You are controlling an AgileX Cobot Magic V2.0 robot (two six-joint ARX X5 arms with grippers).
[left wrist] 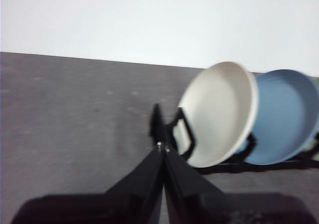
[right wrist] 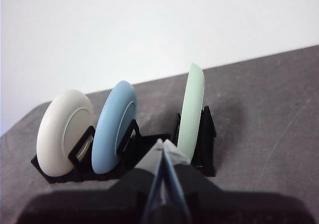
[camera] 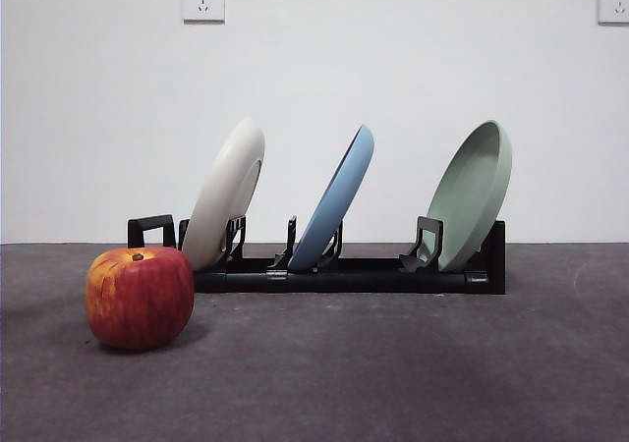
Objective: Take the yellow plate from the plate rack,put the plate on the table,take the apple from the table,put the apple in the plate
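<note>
Nothing of the task looks done yet, judging by how things lie. The yellow plate [camera: 228,189], which reads as cream rather than yellow, stands leaning in the end slot of the plate rack [camera: 349,275], on the side nearest the apple [camera: 139,297]. A blue plate [camera: 337,201] leans in the middle slot and a green plate [camera: 475,192] in the far one, all three tilted the same way. The apple sits on the table [camera: 393,373] in front of the rack's end, just beside it and closer to the front camera, upright with its stem dimple on top. Neither arm shows in the front view. The left gripper [left wrist: 160,147] hangs above the table with its jaws pressed together and holding nothing, pointed toward the looped end of the rack next to the cream plate, apart from it. The right gripper [right wrist: 163,149] likewise has its jaws together and empty, looking down at the rack from the other side, near the green plate but not touching it. All four steps remain, as I judge it: lifting the cream plate out, setting it flat on the table, picking up the apple and placing it in the plate. No brand, label or readable writing shows anywhere; the only fittings are two plain wall sockets [camera: 203,0] on the white wall behind.
</note>
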